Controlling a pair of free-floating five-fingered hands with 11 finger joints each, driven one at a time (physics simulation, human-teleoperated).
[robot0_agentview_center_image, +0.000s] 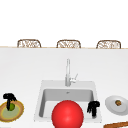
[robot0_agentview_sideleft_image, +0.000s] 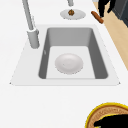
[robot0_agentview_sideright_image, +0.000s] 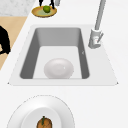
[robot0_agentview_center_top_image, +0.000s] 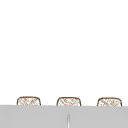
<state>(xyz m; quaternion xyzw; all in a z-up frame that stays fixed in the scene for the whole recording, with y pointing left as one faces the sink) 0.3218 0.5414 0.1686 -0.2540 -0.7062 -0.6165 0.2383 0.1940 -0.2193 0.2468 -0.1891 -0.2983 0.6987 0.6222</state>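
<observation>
since i'm hovering my left hand (robot0_agentview_center_image: 9, 98) over the lime (robot0_agentview_center_image: 11, 107) on its plate (robot0_agentview_center_image: 20, 110), fingers are drooping loose; right hand (robot0_agentview_center_image: 93, 106) is idling curled, holding nothing.

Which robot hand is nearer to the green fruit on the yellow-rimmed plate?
Left. The left robot hand is right above the green fruit on the yellow-rimmed plate. The right robot hand hangs over the sink's right front corner.
</observation>
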